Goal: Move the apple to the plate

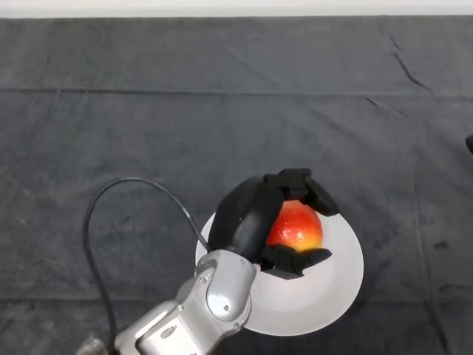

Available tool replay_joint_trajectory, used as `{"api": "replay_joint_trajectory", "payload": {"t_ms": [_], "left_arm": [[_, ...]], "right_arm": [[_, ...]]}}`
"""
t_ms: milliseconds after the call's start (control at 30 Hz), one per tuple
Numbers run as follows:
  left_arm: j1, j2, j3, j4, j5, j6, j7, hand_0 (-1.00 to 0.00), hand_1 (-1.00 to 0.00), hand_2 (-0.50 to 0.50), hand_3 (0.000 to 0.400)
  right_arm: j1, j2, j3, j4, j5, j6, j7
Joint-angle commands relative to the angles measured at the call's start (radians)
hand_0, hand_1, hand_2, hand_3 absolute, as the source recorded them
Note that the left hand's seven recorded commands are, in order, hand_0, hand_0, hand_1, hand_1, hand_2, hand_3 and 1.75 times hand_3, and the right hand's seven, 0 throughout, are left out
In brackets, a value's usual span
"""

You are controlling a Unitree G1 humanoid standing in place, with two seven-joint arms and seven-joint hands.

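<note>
Left hand was wrapped round the apple when I checked the head view: fingers curled over its far side, thumb tucked against its near side, so a closed grasp with the fruit pinched between them. From my end the silver-grey arm came in at the lower left, wrist ending right at the near-left rim of the plate.

Apple was red with a yellow-orange patch on the side facing the thumb. It sat over the plate, beyond the plate's centre (couldn't tell from this angle whether it was resting on the white surface or held just above it, the palm and thumb hid the underside). About half the apple showed between fingers and thumb; the left part was covered by the black palm.

Plate was white, round, lying flat on the dark cloth, with its left edge hidden under the wrist and hand. Bare white showed to the right of the apple and toward me.

Beyond the plate I saw only the dark cloth, creased, with one long fold line running across its far half and a few short wrinkles at the far right. Farthest off, a pale strip ran along the cloth's far edge.
</note>
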Motion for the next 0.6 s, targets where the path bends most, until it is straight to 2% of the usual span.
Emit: {"api": "replay_joint_trajectory", "payload": {"t_ms": [33,133,200,233,267,300,333,600], "left_arm": [[-0.048,0.025,-0.026,0.033,-0.009,-0.016,-0.01,-1.0,-0.79,-0.1,0.4],[-0.048,0.028,-0.031,0.034,-0.008,-0.015,-0.009,-1.0,-0.79,-0.1,0.4],[-0.049,0.028,-0.034,0.035,-0.008,-0.015,-0.007,-0.98,-0.76,-0.11,0.391],[-0.049,0.028,-0.035,0.036,-0.008,-0.014,-0.006,-0.73,-0.5,-0.11,0.292],[-0.05,0.027,-0.036,0.037,-0.007,-0.013,-0.005,-0.57,-0.16,-0.2,0.229],[-0.05,0.027,-0.037,0.037,-0.007,-0.012,-0.004,-0.36,0.0,-0.18,0.143],[-0.051,0.027,-0.038,0.038,-0.007,-0.011,-0.003,0.0,0.0,0.0,0.0],[-0.058,0.04,-0.031,0.023,-0.006,0.009,-0.009,0.0,0.0,0.0,0.0]], "right_arm": [[-0.015,-0.027,-0.0064,-0.007,0.0034,-0.006,-0.0008],[-0.015,-0.028,-0.0064,-0.006,0.0033,-0.006,-0.0005],[-0.015,-0.028,-0.0064,-0.006,0.0033,-0.006,-0.0003],[-0.015,-0.028,-0.0064,-0.006,0.0032,-0.006,-0.0003],[-0.015,-0.028,-0.0064,-0.005,0.0032,-0.006,-0.0002],[-0.015,-0.028,-0.0064,-0.005,0.0032,-0.006,-0.0001],[-0.015,-0.028,-0.0064,-0.005,0.0031,-0.006,0.0],[-0.016,-0.028,-0.0065,-0.004,0.0029,-0.006,0.0005]]}}
